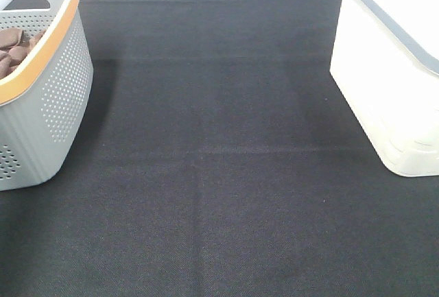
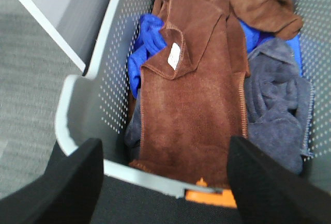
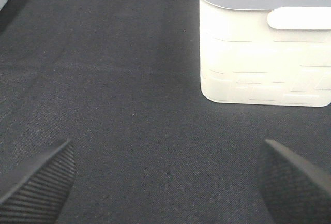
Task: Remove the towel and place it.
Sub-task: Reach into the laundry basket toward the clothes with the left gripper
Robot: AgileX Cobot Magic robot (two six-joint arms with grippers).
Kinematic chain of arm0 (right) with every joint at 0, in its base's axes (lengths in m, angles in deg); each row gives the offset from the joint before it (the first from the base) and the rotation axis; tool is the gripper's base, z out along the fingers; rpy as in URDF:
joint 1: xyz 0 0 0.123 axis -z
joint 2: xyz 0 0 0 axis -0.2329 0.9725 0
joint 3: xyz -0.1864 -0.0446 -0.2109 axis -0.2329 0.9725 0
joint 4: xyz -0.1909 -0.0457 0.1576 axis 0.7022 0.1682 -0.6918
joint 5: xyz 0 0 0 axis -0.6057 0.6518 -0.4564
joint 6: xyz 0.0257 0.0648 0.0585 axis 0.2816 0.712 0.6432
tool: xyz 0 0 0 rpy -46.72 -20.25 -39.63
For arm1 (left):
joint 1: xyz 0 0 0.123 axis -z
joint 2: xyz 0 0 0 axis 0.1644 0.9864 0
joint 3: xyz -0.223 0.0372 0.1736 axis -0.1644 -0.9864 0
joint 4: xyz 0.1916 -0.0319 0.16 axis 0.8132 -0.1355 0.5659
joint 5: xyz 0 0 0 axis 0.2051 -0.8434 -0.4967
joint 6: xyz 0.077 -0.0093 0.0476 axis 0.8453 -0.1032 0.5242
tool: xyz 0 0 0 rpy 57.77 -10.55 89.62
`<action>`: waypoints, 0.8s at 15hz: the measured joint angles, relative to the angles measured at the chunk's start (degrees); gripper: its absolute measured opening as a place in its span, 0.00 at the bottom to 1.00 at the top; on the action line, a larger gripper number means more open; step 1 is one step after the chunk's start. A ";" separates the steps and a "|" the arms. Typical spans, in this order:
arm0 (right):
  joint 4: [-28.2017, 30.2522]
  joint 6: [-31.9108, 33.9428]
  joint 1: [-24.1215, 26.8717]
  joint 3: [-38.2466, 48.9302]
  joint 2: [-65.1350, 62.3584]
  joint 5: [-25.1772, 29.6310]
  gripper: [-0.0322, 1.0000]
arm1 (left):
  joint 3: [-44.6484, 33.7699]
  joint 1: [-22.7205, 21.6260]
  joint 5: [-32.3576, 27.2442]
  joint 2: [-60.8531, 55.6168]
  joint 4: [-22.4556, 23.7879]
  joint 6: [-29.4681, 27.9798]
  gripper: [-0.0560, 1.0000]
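The towel [image 2: 196, 110] is a rust-brown cloth with a stitched hem and a small white tag [image 2: 175, 56]. It lies folded on top of other cloths inside the grey basket [image 2: 77, 120]. My left gripper [image 2: 165, 150] is open and empty, hovering over the basket's near rim, with its fingers either side of the towel and apart from it. In the exterior view the basket [image 1: 62, 98] stands at the far left with brown cloth [image 1: 14, 43] showing inside. My right gripper [image 3: 165, 151] is open and empty above the black table cover. Neither arm shows in the exterior view.
A darker brown bunched cloth [image 2: 258, 1], a blue cloth [image 2: 147, 38] and a grey cloth [image 2: 279, 105] share the basket. A white bin [image 1: 384, 70] with a grey rim stands at the right of the black table cover [image 1: 219, 173] and shows in the right wrist view [image 3: 264, 53].
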 joint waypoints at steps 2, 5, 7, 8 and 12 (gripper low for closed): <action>0.00 0.00 0.00 0.00 0.00 0.00 0.89 | 3.84 0.00 -0.80 7.79 0.52 -1.03 0.67; 0.00 0.00 0.00 0.00 0.00 0.00 0.89 | 12.49 0.00 -4.47 19.42 0.86 -1.20 0.67; 0.00 0.00 0.00 0.00 0.00 0.00 0.89 | 19.02 -0.17 -6.59 26.76 0.92 -1.15 0.67; 0.00 0.00 0.00 0.00 0.00 0.00 0.89 | 21.37 -0.86 -6.70 29.22 0.46 -1.15 0.67; 0.00 0.00 0.00 0.00 0.00 0.00 0.89 | 29.22 -6.19 -9.51 37.13 -4.35 0.23 0.67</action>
